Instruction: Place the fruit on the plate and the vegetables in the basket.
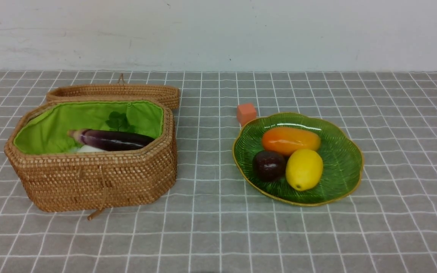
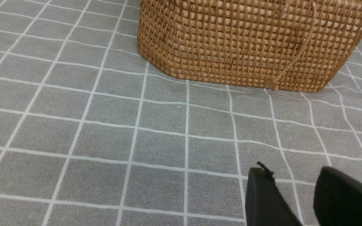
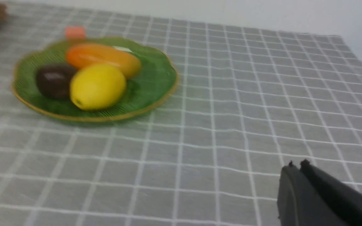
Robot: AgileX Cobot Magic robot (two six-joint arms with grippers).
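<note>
Now the lemon (image 1: 304,169), orange fruit (image 1: 290,140) and maroon fruit (image 1: 268,165) sit on the plate (image 1: 340,151); the eggplant (image 1: 114,139) lies in the basket (image 1: 97,178). Left gripper (image 2: 294,179) spread apart, empty; right gripper (image 3: 297,166) pressed together, empty.

A leaf-shaped green glass plate (image 3: 156,78) with a gold rim holds a yellow oval lemon (image 3: 97,86), a glossy elongated orange fruit (image 3: 104,58) and a dark maroon round fruit (image 3: 53,80). A small orange cube (image 3: 75,32) sits just beside the rim. The black right gripper (image 3: 297,164), jaws pressed together, is well apart from them over the grey checked cloth (image 3: 231,125).
</note>
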